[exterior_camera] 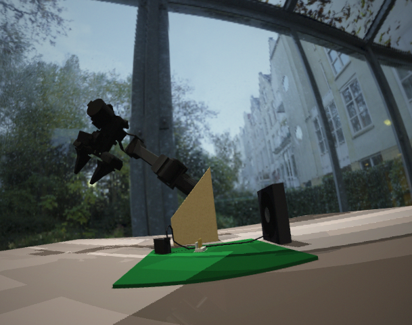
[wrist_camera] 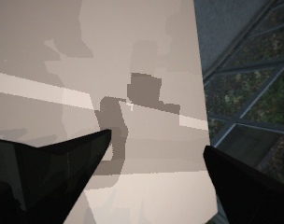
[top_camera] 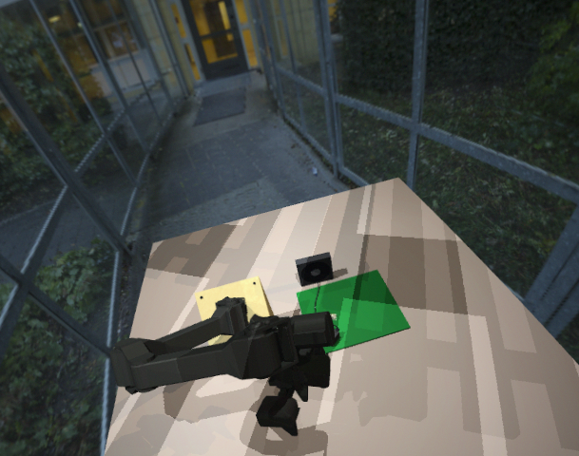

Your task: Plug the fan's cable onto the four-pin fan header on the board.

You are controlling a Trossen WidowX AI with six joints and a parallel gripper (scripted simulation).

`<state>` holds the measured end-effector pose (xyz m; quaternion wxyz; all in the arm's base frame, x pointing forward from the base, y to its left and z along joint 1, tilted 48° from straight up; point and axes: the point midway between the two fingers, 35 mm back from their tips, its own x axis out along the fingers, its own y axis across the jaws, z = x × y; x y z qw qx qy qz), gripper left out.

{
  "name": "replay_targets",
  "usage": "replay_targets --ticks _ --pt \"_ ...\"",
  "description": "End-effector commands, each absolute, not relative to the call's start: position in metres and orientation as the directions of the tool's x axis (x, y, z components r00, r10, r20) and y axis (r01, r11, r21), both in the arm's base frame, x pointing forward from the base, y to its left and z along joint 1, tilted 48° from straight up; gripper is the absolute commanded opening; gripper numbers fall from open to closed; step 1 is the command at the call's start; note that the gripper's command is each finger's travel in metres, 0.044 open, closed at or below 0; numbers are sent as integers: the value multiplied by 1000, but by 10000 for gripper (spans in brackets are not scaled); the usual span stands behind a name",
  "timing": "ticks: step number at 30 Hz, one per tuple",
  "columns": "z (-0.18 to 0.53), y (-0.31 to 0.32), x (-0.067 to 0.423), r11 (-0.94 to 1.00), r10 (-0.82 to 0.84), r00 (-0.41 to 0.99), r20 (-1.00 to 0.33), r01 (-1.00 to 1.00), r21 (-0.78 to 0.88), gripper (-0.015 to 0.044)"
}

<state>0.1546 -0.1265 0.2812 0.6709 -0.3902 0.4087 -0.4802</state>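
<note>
Black fan (exterior_camera: 274,213) stands upright on its edge on the table (exterior_camera: 356,273), just off the far corner of the green board (exterior_camera: 212,267); square housing w/ round opening in the middle, seen as a small dark square w/ a round hub in the top view (top_camera: 314,268). Thin black cable (exterior_camera: 230,244) runs from the fan's foot low across the board, past the header (exterior_camera: 199,247), then loops up to a small black plug (exterior_camera: 162,245). Plug is a stubby dark block sitting on the board nr its edge, beside the header, not on it. Header = small pale base w/ yellowish pins sticking up, bare on top.

Tan plate (exterior_camera: 197,213) behind the board; arm rises from behind it in the exterior view. From the top it's a pale yellow square (top_camera: 252,294) w/ small dark holes, lying just beside the board.

Gripper (exterior_camera: 90,169) is up in the air, well apart from plug & board, fingers pointing down, spread wide, nothing between them. Wrist view: both dark fingers frame only the table (wrist_camera: 147,56) and its edge, w/ the arm's shadow on it
</note>
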Motion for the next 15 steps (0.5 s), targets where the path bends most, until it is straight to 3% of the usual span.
replay_targets --ticks 1,6,15 --pt "281 -127 155 234 -963 205 -174 325 -916 426" --pt "277 -124 162 247 -959 212 -189 293 -924 440" --pt "205 -78 241 366 -890 229 -395 -159 -917 440"
